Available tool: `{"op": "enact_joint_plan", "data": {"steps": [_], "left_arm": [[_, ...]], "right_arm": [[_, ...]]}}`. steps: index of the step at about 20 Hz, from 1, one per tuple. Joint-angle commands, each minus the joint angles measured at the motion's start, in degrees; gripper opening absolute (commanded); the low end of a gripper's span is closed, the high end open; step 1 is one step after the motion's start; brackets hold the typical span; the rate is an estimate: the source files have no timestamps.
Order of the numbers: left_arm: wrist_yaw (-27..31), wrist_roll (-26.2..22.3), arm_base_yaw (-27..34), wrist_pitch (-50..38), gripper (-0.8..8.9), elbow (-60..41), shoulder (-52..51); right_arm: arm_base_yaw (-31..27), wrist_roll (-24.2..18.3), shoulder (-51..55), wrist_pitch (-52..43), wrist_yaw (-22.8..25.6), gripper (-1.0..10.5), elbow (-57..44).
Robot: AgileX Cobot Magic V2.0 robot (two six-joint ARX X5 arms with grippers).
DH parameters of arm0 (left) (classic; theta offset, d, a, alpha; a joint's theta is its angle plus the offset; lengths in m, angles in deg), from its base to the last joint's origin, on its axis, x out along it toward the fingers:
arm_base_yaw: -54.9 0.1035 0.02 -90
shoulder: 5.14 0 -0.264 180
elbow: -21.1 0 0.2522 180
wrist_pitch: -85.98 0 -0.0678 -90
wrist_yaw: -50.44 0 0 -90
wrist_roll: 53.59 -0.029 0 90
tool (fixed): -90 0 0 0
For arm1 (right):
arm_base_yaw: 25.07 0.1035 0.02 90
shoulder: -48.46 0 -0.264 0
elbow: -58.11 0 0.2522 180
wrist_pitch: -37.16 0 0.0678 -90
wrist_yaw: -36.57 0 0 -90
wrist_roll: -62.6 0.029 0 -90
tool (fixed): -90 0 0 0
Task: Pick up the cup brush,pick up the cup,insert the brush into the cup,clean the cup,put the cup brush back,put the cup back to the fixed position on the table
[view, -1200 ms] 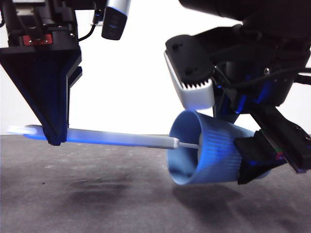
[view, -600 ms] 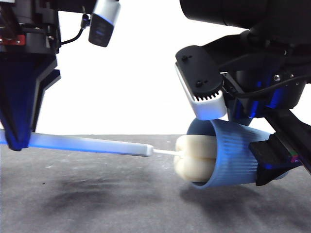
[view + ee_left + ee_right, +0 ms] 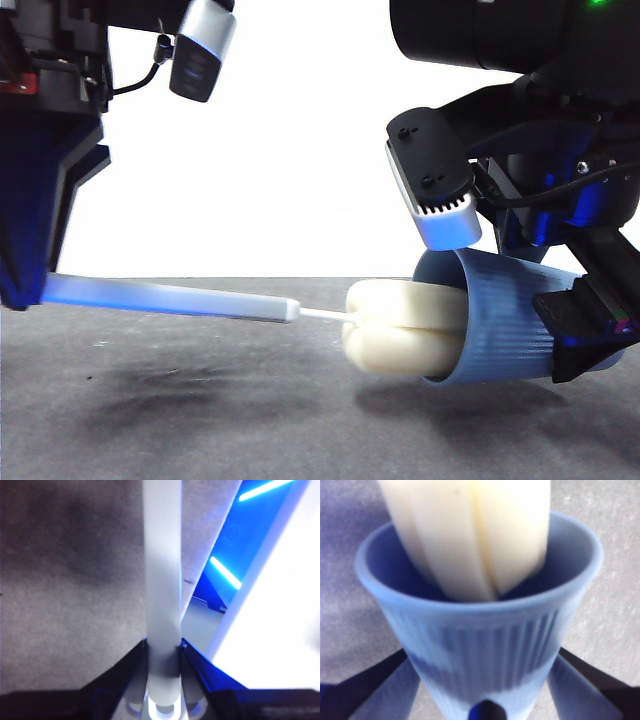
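A lab-like test bench: bare speckled grey table (image 3: 200,420); blank white backdrop (image 3: 280,150); nothing domestic.

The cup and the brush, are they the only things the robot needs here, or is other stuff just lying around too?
Needed for the job:
cup brush, held in the left gripper
cup, held on its side in the right gripper, sponge head partly inside
table, where both go back

Just lying about:
nothing visible
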Motion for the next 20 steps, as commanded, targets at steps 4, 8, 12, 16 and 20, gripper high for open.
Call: {"op": "enact_joint_plan", "data": {"steps": [4,8,12,16,20], "left_arm": [[-1.5,0.6,0.1,-4.0,-0.09,-0.3,-0.1],[-5.1,0.7,-0.6,-8.4,-0.09,-0.3,-0.1],[-6.3,0.8,-2.0,-11.0,-0.09,-0.3,0.2],[-6.0,1.0,-2.5,-11.3,-0.09,-0.3,0.4],[-4.9,1.7,-2.3,-10.3,-0.09,-0.3,0.4]], "right_arm": [[0.3,0.7,-0.2,-2.6,-0.3,-0.2,0.3],[2.0,0.1,-0.2,-4.6,-2.1,-0.2,0.4],[4.7,0.1,-0.2,-7.5,-3.5,-0.2,0.6],[6.1,-0.3,-0.2,-9.0,-3.7,-0.2,1.0],[5.9,-0.3,-0.2,-7.7,-2.5,-0.2,1.0]]}}
